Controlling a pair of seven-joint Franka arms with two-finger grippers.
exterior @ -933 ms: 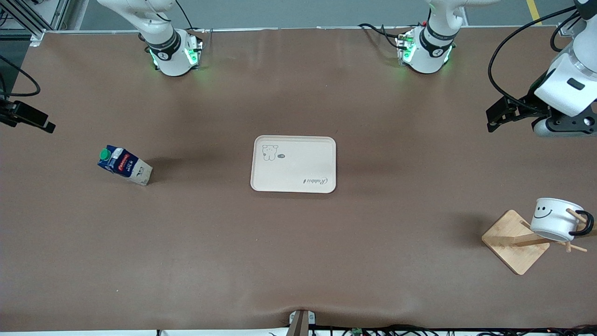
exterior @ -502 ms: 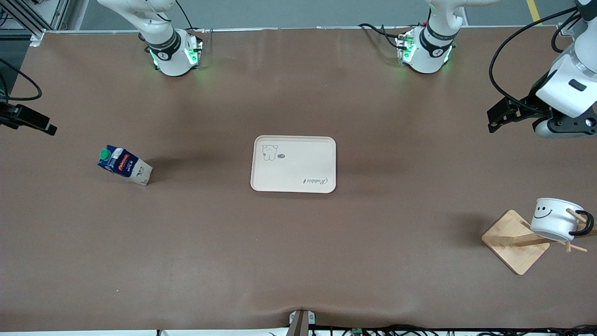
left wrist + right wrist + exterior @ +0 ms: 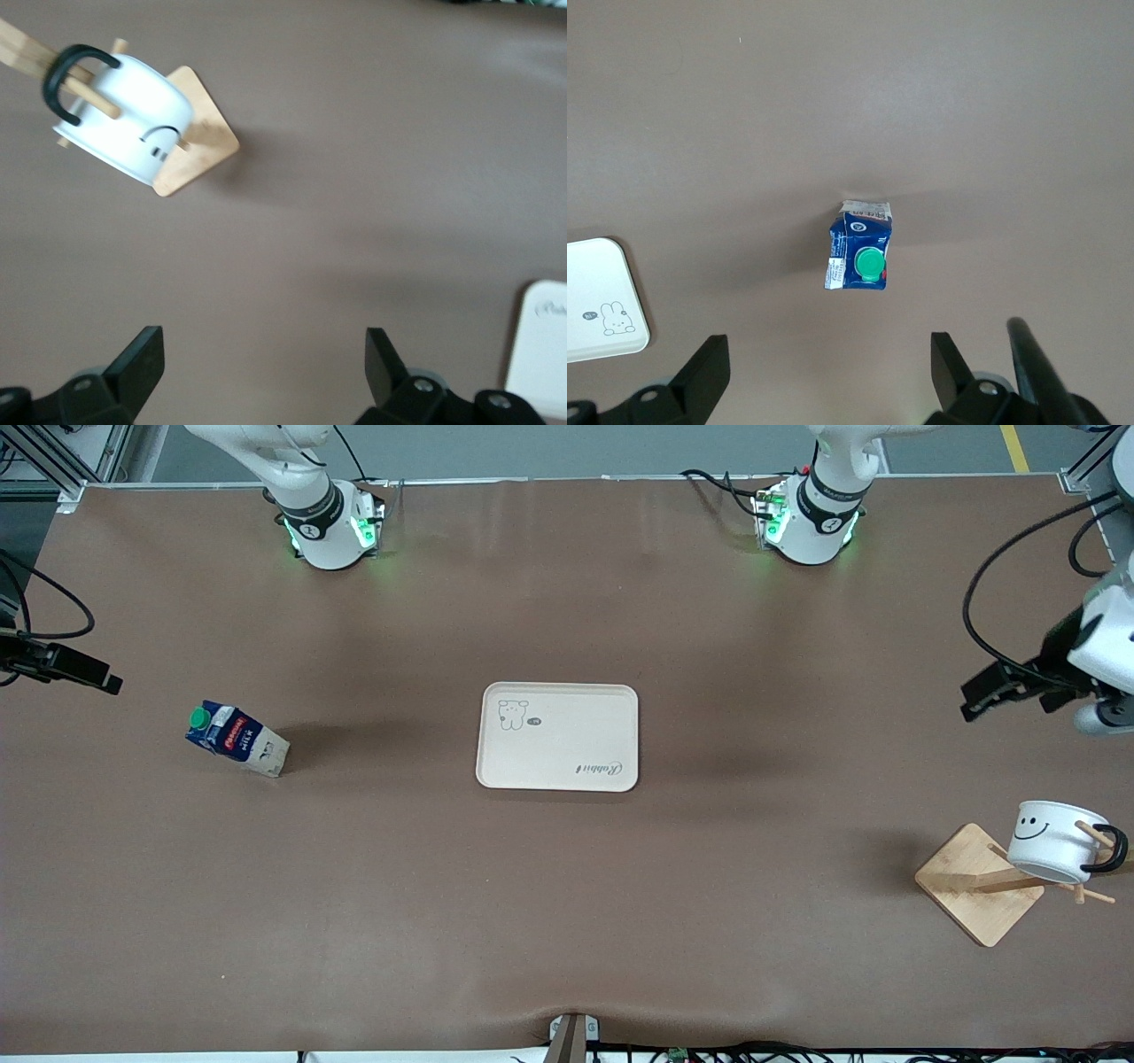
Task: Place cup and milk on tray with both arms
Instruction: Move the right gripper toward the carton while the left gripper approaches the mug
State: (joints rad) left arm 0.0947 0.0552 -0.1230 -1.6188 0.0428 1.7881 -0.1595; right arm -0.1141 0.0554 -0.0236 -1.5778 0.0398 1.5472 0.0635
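Note:
The beige tray [image 3: 558, 737] lies empty at the table's middle. The milk carton [image 3: 236, 740] stands on the table toward the right arm's end. It shows in the right wrist view [image 3: 859, 257] with its green cap up. My right gripper [image 3: 62, 666] hangs open and empty [image 3: 829, 376] over the table edge beside the milk. The white smiley cup [image 3: 1054, 841] hangs by its black handle on a wooden peg stand [image 3: 974, 881] toward the left arm's end, and shows in the left wrist view [image 3: 133, 115]. My left gripper [image 3: 1010, 686] is open and empty [image 3: 264, 372] over bare table, apart from the cup.
The stand's square wooden base [image 3: 199, 146] sits under the cup, with several pegs sticking out. A tray corner shows in each wrist view [image 3: 542, 345] [image 3: 598, 297]. A black cable [image 3: 992, 593] loops off the left arm.
My left gripper has moved over the table toward the cup stand. My right gripper has shifted a little toward the milk. Cup, milk and tray have not moved.

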